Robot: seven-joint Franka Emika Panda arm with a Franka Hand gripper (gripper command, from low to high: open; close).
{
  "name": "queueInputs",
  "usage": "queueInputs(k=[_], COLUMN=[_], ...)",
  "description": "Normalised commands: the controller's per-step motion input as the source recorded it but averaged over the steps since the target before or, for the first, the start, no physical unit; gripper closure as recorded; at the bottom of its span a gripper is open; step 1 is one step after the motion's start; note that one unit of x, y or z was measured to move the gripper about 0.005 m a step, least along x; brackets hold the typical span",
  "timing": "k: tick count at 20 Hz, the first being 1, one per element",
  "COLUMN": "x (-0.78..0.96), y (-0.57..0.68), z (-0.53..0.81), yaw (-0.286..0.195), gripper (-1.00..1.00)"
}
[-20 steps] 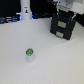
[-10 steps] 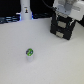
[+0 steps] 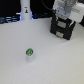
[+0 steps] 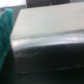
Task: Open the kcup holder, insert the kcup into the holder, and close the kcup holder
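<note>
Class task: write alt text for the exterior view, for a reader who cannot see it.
A robot gripper hangs over a black kcup holder at the exterior view's right of a white table. A small green-topped kcup stands alone nearer the camera.

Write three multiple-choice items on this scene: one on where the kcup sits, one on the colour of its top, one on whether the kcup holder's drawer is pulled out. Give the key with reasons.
1. Where is the kcup?
A. On the white table, apart from the kcup holder
B. Inside the holder's drawer
C. Held in the gripper

2. What colour is the kcup's top?
A. Red
B. Green
C. Blue

3. What is the state of the kcup holder?
A. Drawer pulled far out over the table
B. Tipped on its side
C. No drawer extended, with the gripper at its top

Key: 1 A, the pod stands alone on the table, toward the exterior view's left of the holder. 2 B, its top shows green. 3 C, the black box stands upright with nothing protruding from its front.
</note>
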Motion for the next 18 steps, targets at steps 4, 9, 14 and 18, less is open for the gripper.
queueInputs(k=[4,9,14,18], x=[0.06,0.38,0.72,0.91], y=[-0.03,-0.15,-0.25,-0.38], z=[-0.01,0.07,0.17,0.13], yaw=[-0.015,-0.044,-0.072,-0.101], gripper=[1.00,1.00,1.00,1.00])
